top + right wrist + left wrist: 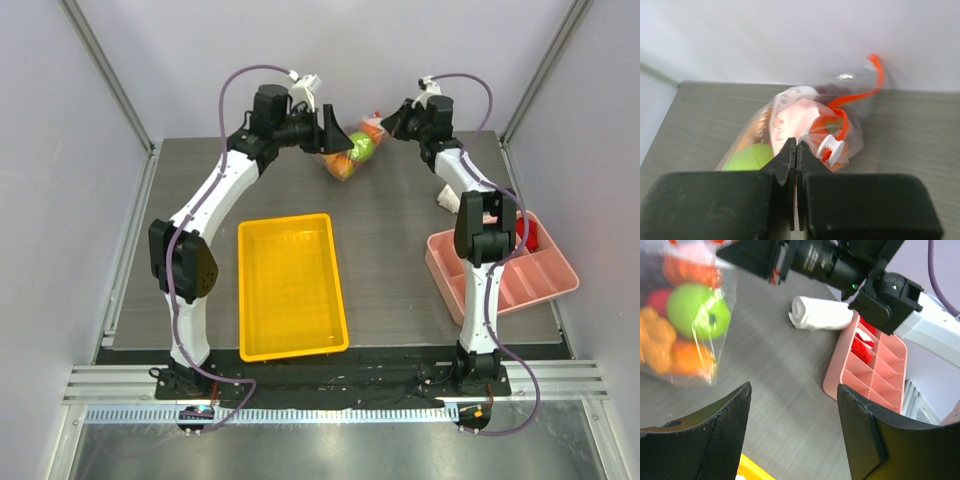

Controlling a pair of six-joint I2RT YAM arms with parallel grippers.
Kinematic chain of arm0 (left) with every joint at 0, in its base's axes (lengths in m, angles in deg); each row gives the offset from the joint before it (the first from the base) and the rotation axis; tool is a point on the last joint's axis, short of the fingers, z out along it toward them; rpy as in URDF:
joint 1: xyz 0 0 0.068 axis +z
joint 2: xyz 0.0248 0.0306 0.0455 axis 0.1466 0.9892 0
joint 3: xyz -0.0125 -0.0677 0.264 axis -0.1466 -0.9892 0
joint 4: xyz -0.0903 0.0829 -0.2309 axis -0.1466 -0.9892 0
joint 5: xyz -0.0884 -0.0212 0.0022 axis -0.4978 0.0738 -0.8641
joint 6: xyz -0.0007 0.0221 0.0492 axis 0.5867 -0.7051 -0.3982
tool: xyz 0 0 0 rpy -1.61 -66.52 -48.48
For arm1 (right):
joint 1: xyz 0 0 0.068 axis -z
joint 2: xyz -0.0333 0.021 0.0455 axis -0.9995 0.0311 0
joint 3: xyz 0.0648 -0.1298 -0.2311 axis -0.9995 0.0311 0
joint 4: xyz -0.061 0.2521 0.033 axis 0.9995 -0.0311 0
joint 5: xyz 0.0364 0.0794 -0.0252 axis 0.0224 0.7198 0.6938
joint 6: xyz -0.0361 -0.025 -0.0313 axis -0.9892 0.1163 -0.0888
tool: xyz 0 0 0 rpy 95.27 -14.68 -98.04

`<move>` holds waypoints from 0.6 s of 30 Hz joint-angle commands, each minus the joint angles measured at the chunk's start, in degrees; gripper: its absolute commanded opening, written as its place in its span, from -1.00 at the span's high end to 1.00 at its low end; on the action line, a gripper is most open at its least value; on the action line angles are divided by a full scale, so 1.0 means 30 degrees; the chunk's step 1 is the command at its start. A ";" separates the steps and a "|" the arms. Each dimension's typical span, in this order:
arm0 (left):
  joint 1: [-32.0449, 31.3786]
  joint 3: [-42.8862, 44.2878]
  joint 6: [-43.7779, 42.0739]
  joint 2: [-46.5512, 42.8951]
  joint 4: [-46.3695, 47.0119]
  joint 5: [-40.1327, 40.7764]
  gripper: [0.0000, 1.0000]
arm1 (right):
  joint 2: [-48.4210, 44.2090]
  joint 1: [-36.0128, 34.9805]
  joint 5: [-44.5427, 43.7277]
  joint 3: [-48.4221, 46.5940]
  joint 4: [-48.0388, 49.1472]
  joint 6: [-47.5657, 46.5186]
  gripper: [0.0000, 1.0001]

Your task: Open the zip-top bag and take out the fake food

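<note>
**Bag pinched on the right, mouth not yet open**

My right gripper [796, 150] has its jaws pressed together, and I judge they pinch the film of the zip-top bag [807, 117] just beside its white slider [831, 146]. My left gripper [794, 387] is spread wide, holding nothing, with the bag just off its left finger.

The bag sits at the far middle of the table, between the two grippers. The fake food [697, 310] is all inside it, and the orange zip strip [875, 75] curls loose above.

I'd say this is the opening step. Next, the left jaws need the opposite lip so I can pull the mouth apart.

The white roll [822, 315] and pink tray [867, 365] lie to the right and the yellow tray [295, 350] nearer me, none blocking.
</note>
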 commanded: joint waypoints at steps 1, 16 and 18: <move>0.0508 0.2238 -0.2860 -0.0123 -0.1369 0.0279 -0.39 | -0.2108 -0.0782 0.4760 -0.2334 -0.0319 -0.3081 0.97; 0.2177 0.3586 -0.6087 0.0373 -0.0402 -0.0008 -0.57 | -0.1846 -0.1778 1.0220 -0.6292 -0.3717 -0.5630 0.97; 0.2587 0.3851 -0.6467 0.0927 -0.0461 -0.1588 -0.57 | -0.1728 -0.1808 1.0455 -0.6291 -0.3659 -0.5688 0.97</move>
